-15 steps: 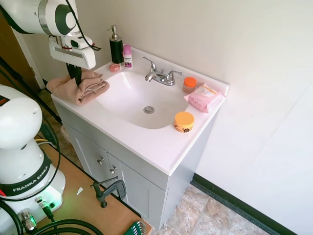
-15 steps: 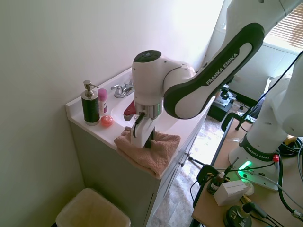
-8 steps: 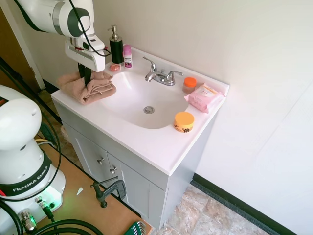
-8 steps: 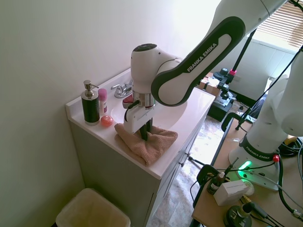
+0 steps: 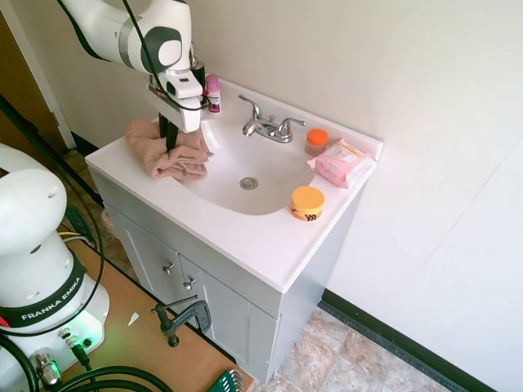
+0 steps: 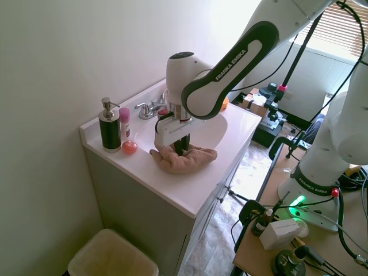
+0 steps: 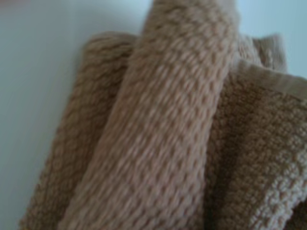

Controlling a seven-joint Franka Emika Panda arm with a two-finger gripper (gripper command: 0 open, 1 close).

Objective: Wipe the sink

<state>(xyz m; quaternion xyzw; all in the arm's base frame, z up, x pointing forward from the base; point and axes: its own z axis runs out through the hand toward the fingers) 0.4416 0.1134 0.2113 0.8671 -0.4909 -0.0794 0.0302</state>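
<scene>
The sink is a glossy white oval basin in a white vanity top, with a chrome drain and a chrome two-handle faucet. A bunched tan towel lies on the basin's left rim, spilling into the bowl. My gripper points straight down, shut on the towel. From the other side the towel sits under the gripper at the sink edge. The wrist view is filled by the towel's knobbly weave.
A black soap dispenser, pink bottle and a small pink-orange ball stand at the back left corner. An orange-lidded jar, an orange-capped container and a pink wipes pack sit at the right. A bin stands beside the vanity.
The gripper has dragged the towel from the counter's left edge toward the basin; the towel has bunched up and now hangs over the bowl's rim.
</scene>
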